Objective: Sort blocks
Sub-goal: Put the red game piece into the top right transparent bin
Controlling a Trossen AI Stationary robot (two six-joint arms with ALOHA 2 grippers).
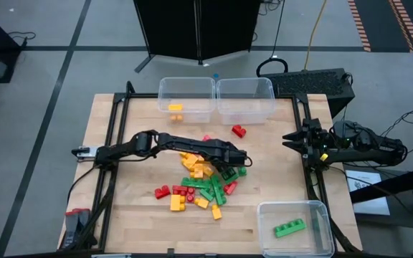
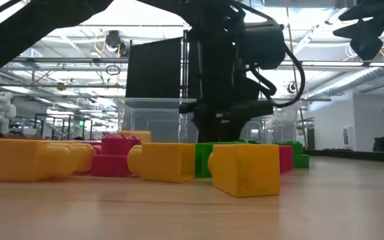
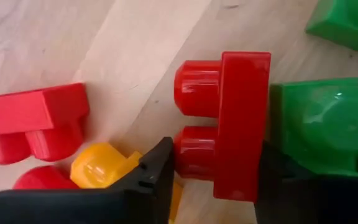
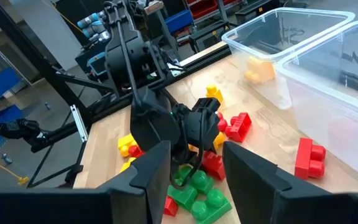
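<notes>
We see the left gripper reaching down into the heap of blocks at the middle of the wooden counter, its fingers set on either side of a red block that lies against a green block, though we cannot tell whether they already grip it. The right gripper waits at the counter's right edge with its fingers spread apart and nothing between them. One yellow block lies in the far left bin, one green block in the near right bin, and a lone red block sits on the counter just before the empty far bin.
</notes>
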